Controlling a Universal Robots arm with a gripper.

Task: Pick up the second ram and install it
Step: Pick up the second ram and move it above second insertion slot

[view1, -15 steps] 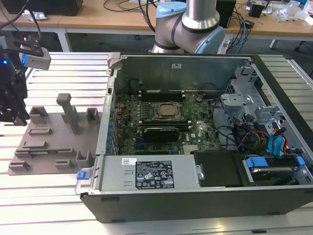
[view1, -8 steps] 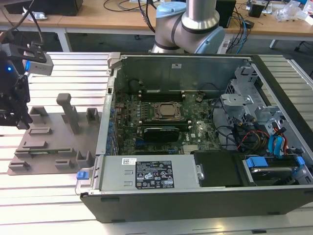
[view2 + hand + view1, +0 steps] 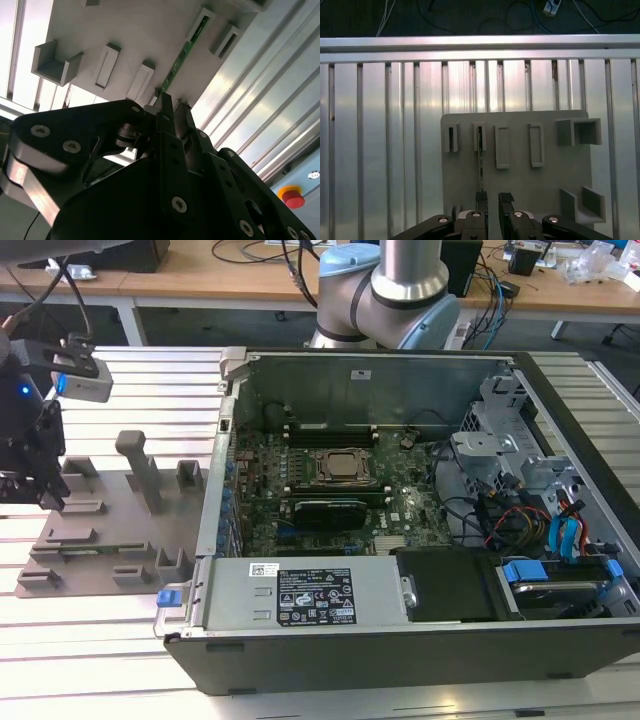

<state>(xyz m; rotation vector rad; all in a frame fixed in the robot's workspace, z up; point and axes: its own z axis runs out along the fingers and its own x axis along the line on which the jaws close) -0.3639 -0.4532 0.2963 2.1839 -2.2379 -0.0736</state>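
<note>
Black two-finger gripper (image 3: 493, 197) hovers above grey slotted holder plate (image 3: 547, 185), fingers narrowly apart, empty. Second ram (image 3: 480, 160), thin green circuit-board stick, stands on edge in plate's slots, presumably presenting flat faces for pinching. Aligned with one finger, not the gap.

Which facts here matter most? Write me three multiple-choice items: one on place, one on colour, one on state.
1. The second ram stands
A. flat on the ribbed table
B. on edge in the grey fixture plate
C. on the wooden desk

2. Its board is
A. red
B. white
C. green

3. The computer case is
A. open, with the motherboard showing
B. closed
C. upside down

Key:
1 B, both wrist views show the stick in the plate's holders.
2 C, the second wrist view shows it green.
3 A, the exterior view looks straight onto the board inside.
</note>
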